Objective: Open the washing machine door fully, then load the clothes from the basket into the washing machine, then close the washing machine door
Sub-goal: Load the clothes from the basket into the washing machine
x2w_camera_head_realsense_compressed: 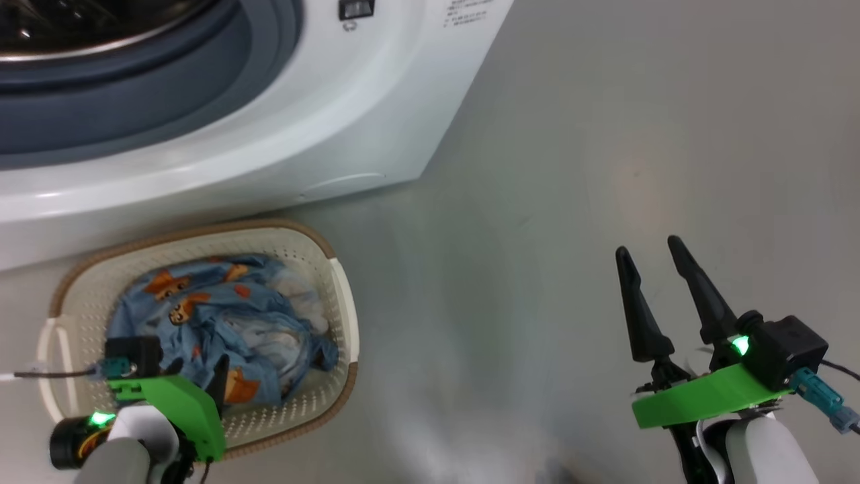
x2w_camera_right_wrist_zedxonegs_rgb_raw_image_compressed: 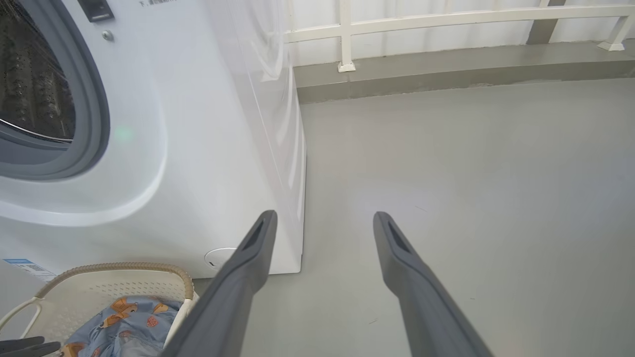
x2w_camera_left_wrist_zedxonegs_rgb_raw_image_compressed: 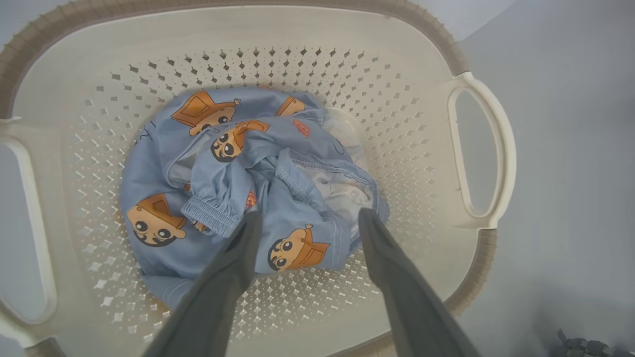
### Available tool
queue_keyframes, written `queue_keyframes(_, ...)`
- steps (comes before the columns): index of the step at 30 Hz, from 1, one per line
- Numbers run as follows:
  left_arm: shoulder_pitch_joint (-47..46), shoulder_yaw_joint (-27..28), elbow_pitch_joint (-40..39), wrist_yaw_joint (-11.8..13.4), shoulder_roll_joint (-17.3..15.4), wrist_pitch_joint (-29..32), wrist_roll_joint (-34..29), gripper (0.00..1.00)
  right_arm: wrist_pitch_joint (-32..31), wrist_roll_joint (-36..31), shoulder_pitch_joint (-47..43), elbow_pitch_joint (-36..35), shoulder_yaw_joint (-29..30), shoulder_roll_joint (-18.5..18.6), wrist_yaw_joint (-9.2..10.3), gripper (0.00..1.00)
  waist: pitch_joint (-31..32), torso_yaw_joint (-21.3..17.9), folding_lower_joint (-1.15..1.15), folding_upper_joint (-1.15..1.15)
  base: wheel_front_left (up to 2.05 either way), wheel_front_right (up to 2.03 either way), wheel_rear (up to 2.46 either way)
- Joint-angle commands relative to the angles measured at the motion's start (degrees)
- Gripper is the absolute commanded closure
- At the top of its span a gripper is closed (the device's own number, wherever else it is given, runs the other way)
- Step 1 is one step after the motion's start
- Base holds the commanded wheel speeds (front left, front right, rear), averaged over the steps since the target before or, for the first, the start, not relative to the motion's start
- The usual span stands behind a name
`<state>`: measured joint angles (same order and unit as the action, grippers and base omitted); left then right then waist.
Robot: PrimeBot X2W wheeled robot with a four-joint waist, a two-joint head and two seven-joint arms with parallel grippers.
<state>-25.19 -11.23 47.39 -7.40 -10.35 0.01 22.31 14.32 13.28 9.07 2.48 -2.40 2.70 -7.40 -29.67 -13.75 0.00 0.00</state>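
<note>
Right wrist — railing (x2w_camera_right_wrist_zedxonegs_rgb_raw_image_compressed: 446, 20), label (x2w_camera_right_wrist_zedxonegs_rgb_raw_image_compressed: 22, 265); left wrist — cuffed clothes (x2w_camera_left_wrist_zedxonegs_rgb_raw_image_compressed: 211, 215)

Washing machine (x2w_camera_head_realsense_compressed: 376, 101): you had it ahead, to your left, on the floor (x2w_camera_head_realsense_compressed: 571, 202).
Basket (x2w_camera_head_realsense_compressed: 339, 289): sat on the floor just before the machine's front.
Clothes (x2w_camera_head_realsense_compressed: 222, 316): lay heaped in the basket's middle.
Left gripper (x2w_camera_left_wrist_zedxonegs_rgb_raw_image_compressed: 310, 214): yours hung over the basket, fingertips at the clothes.
Right gripper (x2w_camera_head_realsense_compressed: 648, 247): yours stood over the floor, well right of the basket.
Railing (x2w_camera_right_wrist_zedxonegs_rgb_raw_image_compressed: 446, 19): ran behind, right of the machine.
</note>
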Motion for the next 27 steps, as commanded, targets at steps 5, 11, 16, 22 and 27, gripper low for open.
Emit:
queue_keyframes(5, -4.8, 0.5, 5.2, -0.1, -3.3, -0.1, 0.8, 0.00, 0.7, -0.9, 1.8, -2.1, -1.4, 0.2, -0.09, 0.00, -6.2, -1.1, 0.00, 0.00, 0.00, 0.00, 0.00)
queue_keyframes(11, -10.1, -0.4, 9.6, -0.1, -4.0, 0.0, 3.2, 0.00, 0.7, -1.2, 3.2, -3.3, -1.5, 0.2, -0.09, 0.00, -10.4, -0.8, 0.00, 0.00, 0.00, 0.00, 0.00)
queue_keyframes(16, -14.0, -2.0, 11.7, -0.1, -4.6, 0.2, 5.3, 0.00, 0.7, -0.8, 3.9, -4.4, -1.4, 0.2, -0.09, 0.00, -13.6, -1.0, 0.00, 0.00, 0.00, 0.00, 0.00)
queue_keyframes(22, -17.4, -3.9, 14.4, -0.1, -6.2, 1.3, 7.1, 0.00, 0.7, -0.4, 4.2, -6.1, -1.0, 0.2, -0.09, 0.00, -16.9, -2.2, 0.00, 0.00, 0.00, 0.00, 0.00)
queue_keyframes(27, -20.5, -5.6, 16.2, -0.1, -7.5, 1.2, 8.4, 0.00, 0.7, 0.2, 4.1, -7.8, -0.5, 0.2, -0.09, 0.00, -19.6, -3.1, 0.00, 0.00, 0.00, 0.00, 0.00)
